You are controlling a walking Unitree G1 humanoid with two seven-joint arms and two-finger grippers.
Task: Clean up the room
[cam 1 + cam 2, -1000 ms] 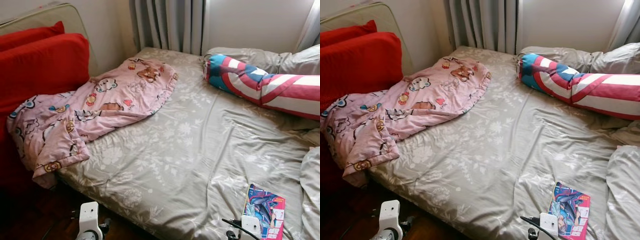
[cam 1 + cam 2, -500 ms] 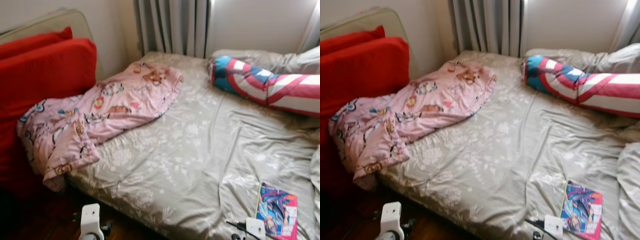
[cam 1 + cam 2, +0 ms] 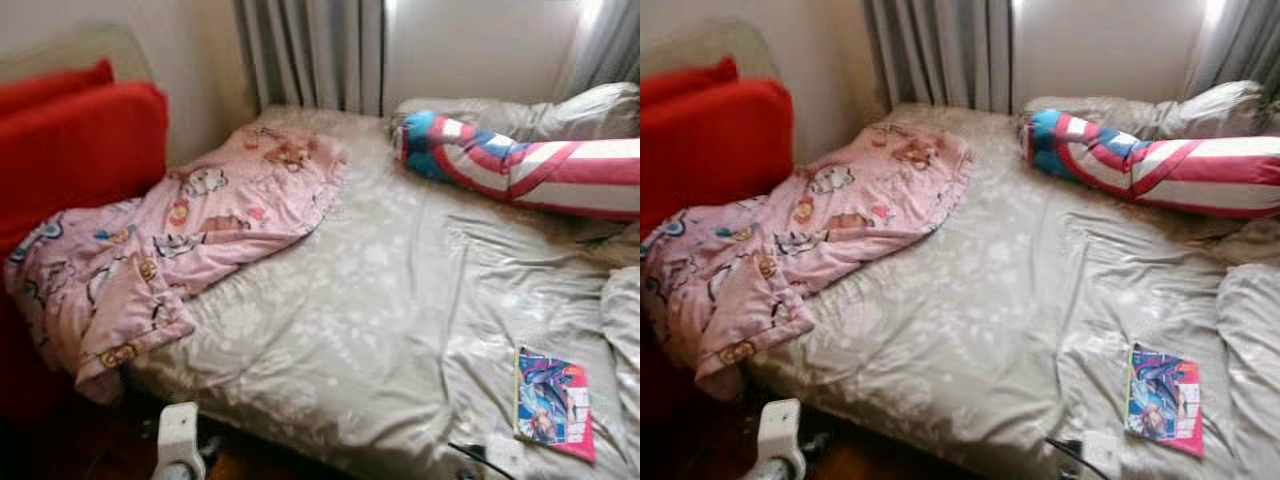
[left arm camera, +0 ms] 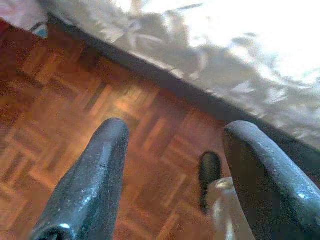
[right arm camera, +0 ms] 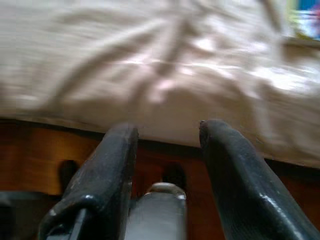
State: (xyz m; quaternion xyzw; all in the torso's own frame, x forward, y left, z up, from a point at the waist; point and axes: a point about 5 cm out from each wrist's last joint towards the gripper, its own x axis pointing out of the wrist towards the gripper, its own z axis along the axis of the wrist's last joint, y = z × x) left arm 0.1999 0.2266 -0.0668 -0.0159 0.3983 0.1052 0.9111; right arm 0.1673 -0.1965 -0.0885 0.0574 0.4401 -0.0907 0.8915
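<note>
The left gripper (image 4: 172,145) hangs low at the near edge of the bed (image 3: 400,300), its jaws spread with nothing between them, over a reddish-brown parquet floor (image 4: 75,100). The right gripper (image 5: 167,145) is also low at the bed's near edge, jaws spread and empty, pointing at the hanging side of the grey-beige floral sheet (image 5: 150,65). In the head views only the pale wrist housings show, at the foot of the bed.

A thin colourful comic book (image 3: 553,403) lies flat on the bed close to its near edge, on the robot's right side, just beyond the right gripper. A pink blanket printed with cartoon animals (image 3: 170,240) lies crumpled across the bed's left side, its lower end drooping over the edge toward the floor. A long bolster striped in red, white and blue (image 3: 510,170) lies across the far right of the bed, with a grey pillow (image 3: 540,115) behind it. More rumpled grey bedding (image 3: 622,330) sits at the bed's right edge, just beside the comic book.

A red cushion (image 3: 75,150) stands against the bed's left side, touching the blanket. Grey curtains (image 3: 310,55) hang behind the bed, beside a pale wall (image 3: 470,50). The head views are slightly blurred.
</note>
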